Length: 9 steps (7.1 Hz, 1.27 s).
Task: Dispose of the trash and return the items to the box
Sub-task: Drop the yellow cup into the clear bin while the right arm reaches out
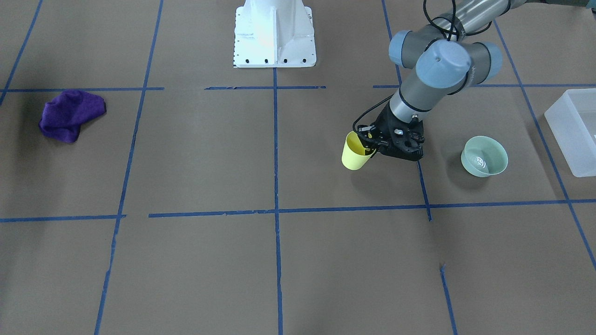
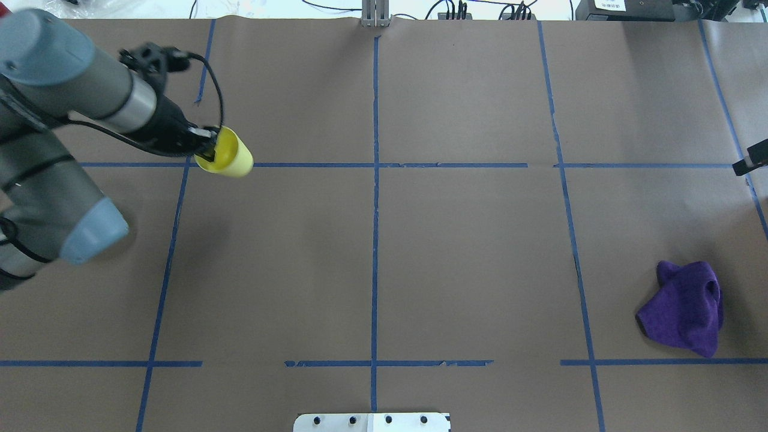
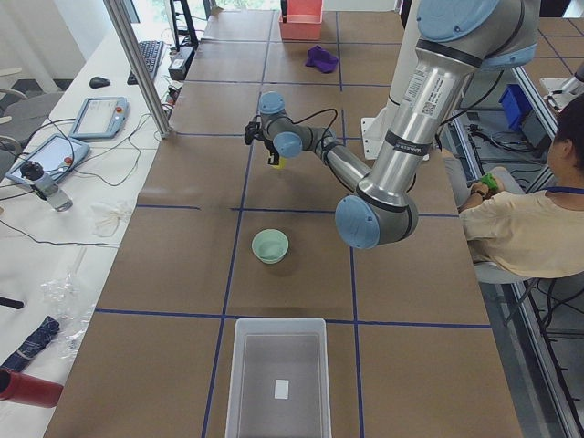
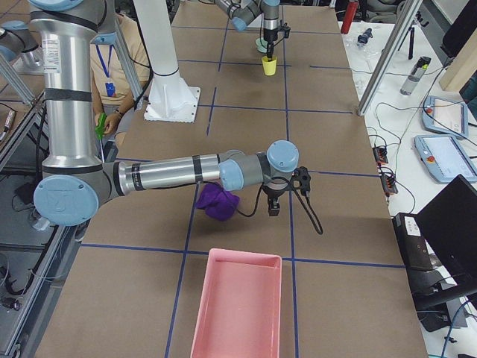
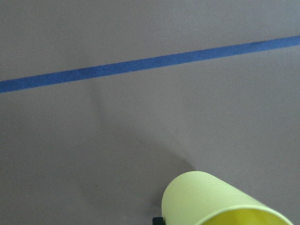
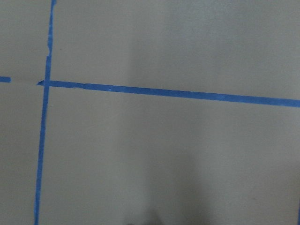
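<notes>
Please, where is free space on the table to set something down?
The widest bare patch is the middle, between the crumpled purple cloth and the yellow plastic cup in the left gripper. More crowded: the end with the pale green bowl and the translucent white plastic bin.

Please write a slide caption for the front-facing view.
Left gripper holding the yellow cup by its rim; green bowl and translucent box alongside.

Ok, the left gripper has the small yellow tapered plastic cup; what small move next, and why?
Probably carry the small yellow tapered plastic cup toward the translucent white plastic bin, keeping it above the pale green bowl: the left gripper pinches the cup's rim, and the bowl sits between cup and bin.
</notes>
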Tool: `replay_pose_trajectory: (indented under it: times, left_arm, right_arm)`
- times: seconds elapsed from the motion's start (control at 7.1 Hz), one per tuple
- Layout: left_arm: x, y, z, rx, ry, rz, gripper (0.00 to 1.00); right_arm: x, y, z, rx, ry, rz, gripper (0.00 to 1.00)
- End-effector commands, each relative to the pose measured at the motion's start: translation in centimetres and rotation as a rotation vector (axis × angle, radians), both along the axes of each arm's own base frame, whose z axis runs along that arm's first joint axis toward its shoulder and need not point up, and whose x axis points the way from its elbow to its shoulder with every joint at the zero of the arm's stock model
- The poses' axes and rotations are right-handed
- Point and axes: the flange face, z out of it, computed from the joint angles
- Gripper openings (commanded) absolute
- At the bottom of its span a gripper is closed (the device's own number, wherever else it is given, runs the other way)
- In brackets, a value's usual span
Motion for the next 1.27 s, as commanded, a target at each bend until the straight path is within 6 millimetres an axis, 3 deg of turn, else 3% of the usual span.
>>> replay_pose_trajectory:
  times: [0.0,0.28,0.42,0.7,0.85,0.99,1.13]
  left_arm:
    - [-15.4,-2.9,5.2,0.117,-0.14,-0.067,0.0]
    - [-26.9,-1.6,16.7,0.251,-0.335,0.083,0.0]
    - [-32.7,-1.1,21.4,0.271,-0.399,0.124,0.0]
    - [-40.4,3.8,37.7,0.213,-0.459,0.308,0.0]
    - [-42.9,5.4,42.4,0.212,-0.464,0.328,0.0]
    - [-42.9,7.3,45.4,0.16,-0.45,0.335,0.0]
    - [-42.2,7.5,46.6,0.141,-0.367,0.321,0.0]
  right_arm:
    - [-6.0,1.8,-4.4,-0.047,-0.015,0.005,1.0]
    - [-8.5,4.6,-4.4,-0.073,-0.064,0.044,1.0]
    - [-9.8,5.1,-4.7,-0.088,-0.072,0.043,1.0]
    - [-10.7,5.4,-5.0,-0.088,-0.071,0.062,1.0]
    - [-11.4,5.6,-5.0,-0.094,-0.067,0.057,1.0]
    - [-11.9,5.8,-5.3,-0.087,-0.074,0.049,1.0]
    - [-12.0,5.9,-5.3,-0.092,-0.075,0.05,1.0]
